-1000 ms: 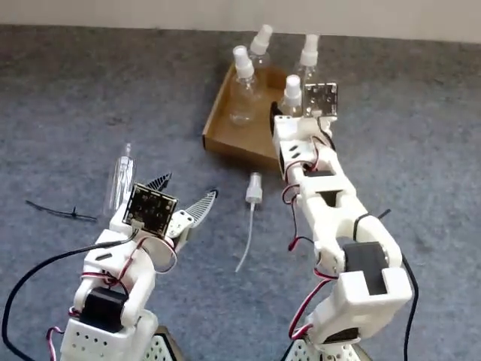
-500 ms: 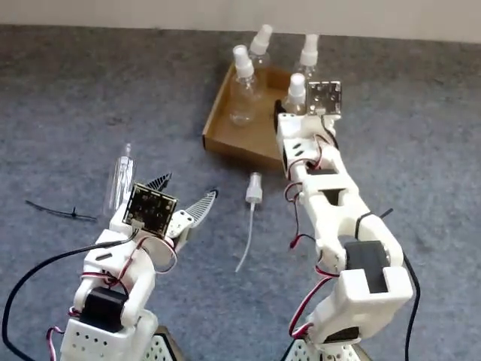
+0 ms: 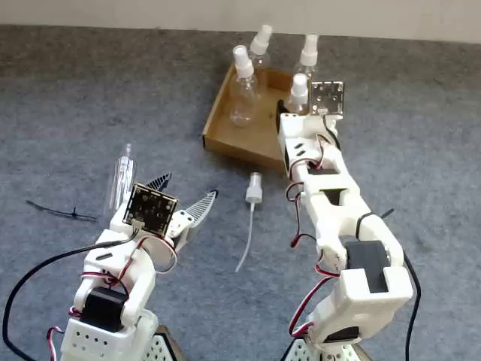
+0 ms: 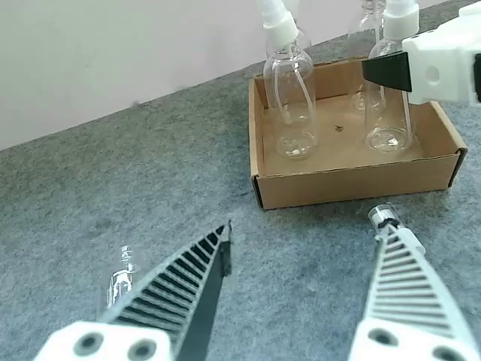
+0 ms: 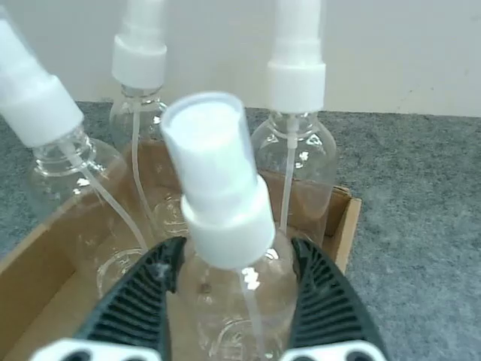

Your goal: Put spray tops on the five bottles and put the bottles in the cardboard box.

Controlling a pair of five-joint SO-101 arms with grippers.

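Right gripper (image 5: pixel 234 256) is clamped on a capped bottle (image 5: pixel 225 248), one dark jaw on each side of the clear body just below the white spray head, and it holds that bottle upright inside the cardboard box (image 3: pixel 214 113), near the corner closest to its own arm. Seen from the other arm, the bottle's base looks to be on the box floor or just off it; I can't swear which. A second capped bottle (image 3: pixel 244 86) stands in the box beside it, apart from it. Two more capped bottles (image 3: pixel 261 41) (image 3: pixel 308 51) stand at the far edge of the box, and I can't make out whether they are inside or just behind it. Left gripper (image 3: pixel 188 192) hangs with its fingers spread wide on the arms' side of the box, holding nothing. A loose spray top (image 3: pixel 253 192) with its long tube lies on the carpet just in front of the box, and the uncapped bottle (image 3: pixel 120 177) lies on its side well away from it. To my eye this is the set-down. It wants the bottle lowered until the base sits flat, then the jaws eased apart only as far as needed, so they don't nudge the neighbour. The arm should then draw back over the near wall without catching the tall spray head.
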